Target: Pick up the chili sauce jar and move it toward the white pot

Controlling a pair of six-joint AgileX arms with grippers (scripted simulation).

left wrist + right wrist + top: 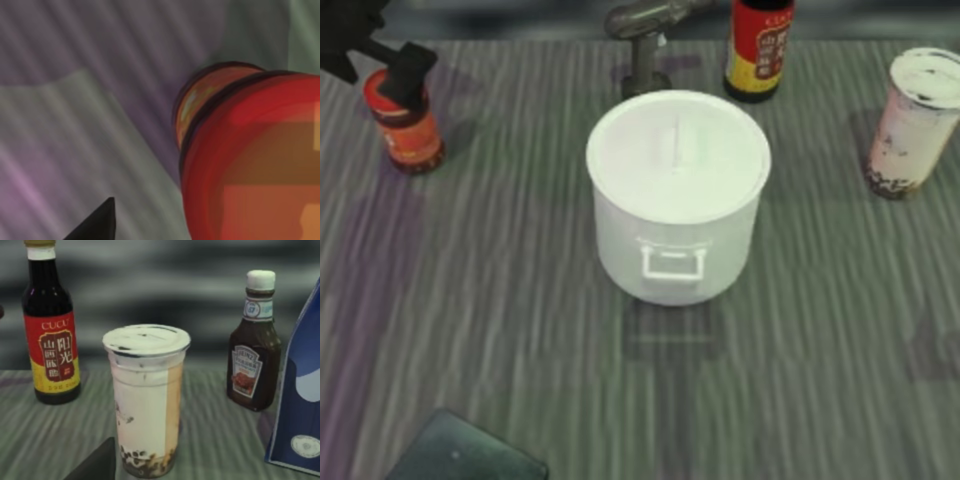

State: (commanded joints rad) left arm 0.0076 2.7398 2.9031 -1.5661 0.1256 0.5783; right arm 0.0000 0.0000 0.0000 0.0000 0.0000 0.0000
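Note:
The chili sauce jar [408, 128], short with a red lid and an orange-red label, stands upright at the table's back left. My left gripper [398, 72] hovers right over its lid, open. In the left wrist view the jar [250, 160] fills one side. One dark fingertip [102, 222] shows apart from the jar, and the other finger is out of frame. The white pot [677, 195], lidded with a rectangular side handle, sits mid-table, well right of the jar. My right gripper [142, 477] is parked outside the top view, open, facing a milk tea cup.
Behind the pot are a grey tool [645, 40] and a tall dark bottle with a red-yellow label [758, 48]. The milk tea cup [912, 125] is at the right. A dark flat object [465, 452] lies front left. A ketchup bottle [254, 345] and a blue carton [300, 390] stand beyond the cup.

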